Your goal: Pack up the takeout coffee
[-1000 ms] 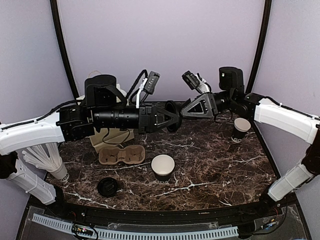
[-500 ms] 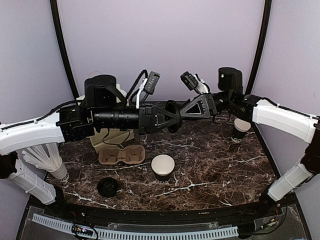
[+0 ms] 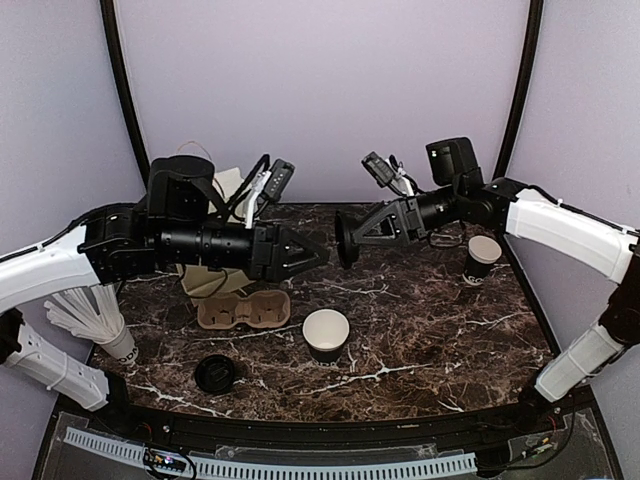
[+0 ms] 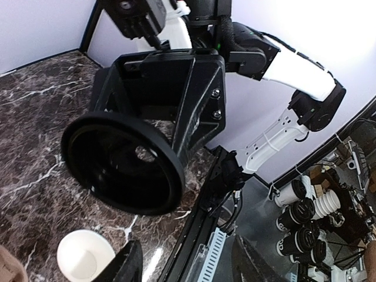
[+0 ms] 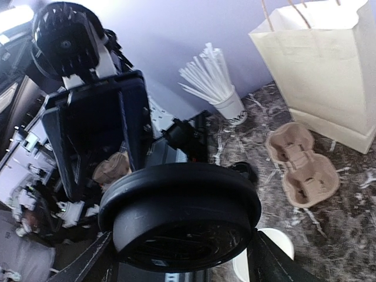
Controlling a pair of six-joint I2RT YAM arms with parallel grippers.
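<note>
Since a sec ago L gripper (image 3: 318, 255) has let go & backed off to the left; its fingers gape w/ nothing btwn them. Nearest on the dark marble surface (image 3: 430, 340): loose flat black plastic lid (image 3: 215, 373), then open black paper cup w/ bare white rim (image 3: 326, 333), then brown pulp two-cup carrier (image 3: 243, 310). Above these, in mid-air, R gripper (image 3: 360, 234) is clamped on a second loose black plastic lid. It's tipped sideways, hollow underside facing L gripper, clear of it. Farther back: second open black cup (image 3: 483, 255), cream paper bag w/ string handles (image 5: 317, 70).
</note>
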